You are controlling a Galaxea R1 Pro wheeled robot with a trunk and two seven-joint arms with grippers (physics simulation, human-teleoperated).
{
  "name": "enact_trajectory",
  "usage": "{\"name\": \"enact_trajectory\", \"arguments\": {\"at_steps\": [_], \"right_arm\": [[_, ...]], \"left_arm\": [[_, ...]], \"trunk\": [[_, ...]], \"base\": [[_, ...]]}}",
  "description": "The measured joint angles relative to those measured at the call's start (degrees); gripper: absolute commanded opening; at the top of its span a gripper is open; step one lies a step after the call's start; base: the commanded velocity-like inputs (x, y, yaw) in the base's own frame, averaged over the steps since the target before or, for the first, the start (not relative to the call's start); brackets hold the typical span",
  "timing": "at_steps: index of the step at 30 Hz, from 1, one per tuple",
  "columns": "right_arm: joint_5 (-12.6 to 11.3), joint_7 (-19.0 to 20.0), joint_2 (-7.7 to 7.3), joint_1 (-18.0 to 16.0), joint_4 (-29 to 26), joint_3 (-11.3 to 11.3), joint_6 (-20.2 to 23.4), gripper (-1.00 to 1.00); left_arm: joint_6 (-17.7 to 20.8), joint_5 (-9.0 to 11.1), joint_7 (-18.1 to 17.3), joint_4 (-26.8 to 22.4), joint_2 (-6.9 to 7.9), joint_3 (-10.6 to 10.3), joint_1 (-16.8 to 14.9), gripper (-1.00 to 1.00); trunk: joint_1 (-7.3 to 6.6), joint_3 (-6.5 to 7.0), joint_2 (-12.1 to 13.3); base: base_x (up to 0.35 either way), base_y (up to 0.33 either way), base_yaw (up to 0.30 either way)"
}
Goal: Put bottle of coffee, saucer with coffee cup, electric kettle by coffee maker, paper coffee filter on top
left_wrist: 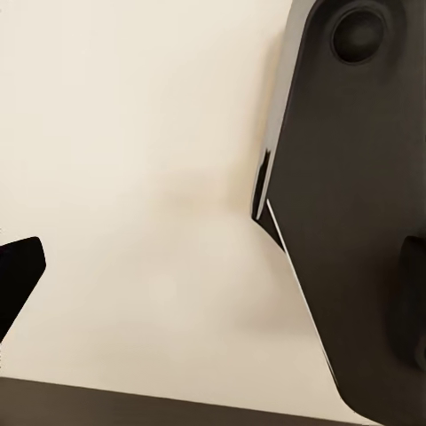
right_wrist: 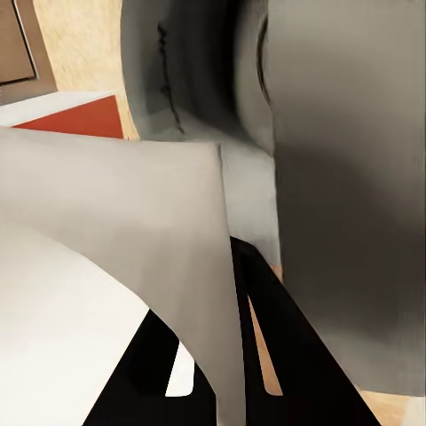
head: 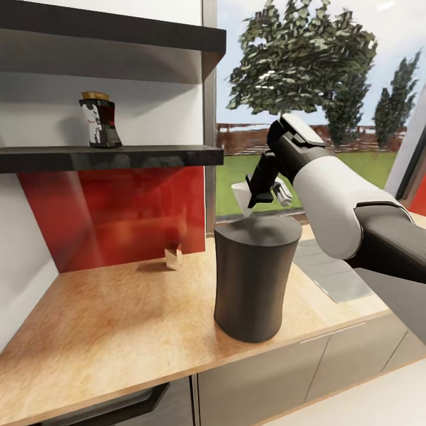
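Holding a white paper coffee filter (head: pixel 241 195) pinched between its fingers, the right gripper (head: pixel 260 190) hangs just above the rim of the dark coffee maker (head: pixel 255 283), which stands upright on the wooden countertop (head: pixel 112 313). The filter is a cone, its wide mouth up and its long axis tilted only slightly from vertical, and it sits beside and a little behind the coffee maker's top (not yet resting on it). In the right wrist view the filter (right_wrist: pixel 115 266) spreads wide across the black fingers (right_wrist: pixel 284 355), with the coffee maker's grey body (right_wrist: pixel 337 160) close beyond. The bottle of coffee (head: pixel 100 121) stands upright on the dark kitchen shelf (head: pixel 112 157), well apart from the gripper. The left wrist view gives pale wall and dark housing; the left gripper is spread open.
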Motion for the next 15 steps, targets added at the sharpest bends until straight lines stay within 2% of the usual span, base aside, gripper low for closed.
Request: {"name": "enact_trajectory", "arguments": {"at_steps": [15], "right_arm": [[0.0, 0.0, 0.00, 0.0, 0.0, 0.0, 0.0, -1.00]], "left_arm": [[0.0, 0.1, 0.0, 0.0, -0.10, 0.0, 0.0, 1.00]], "trunk": [[0.02, 0.00, 0.0]], "base": [[0.025, 0.000, 0.000]]}}
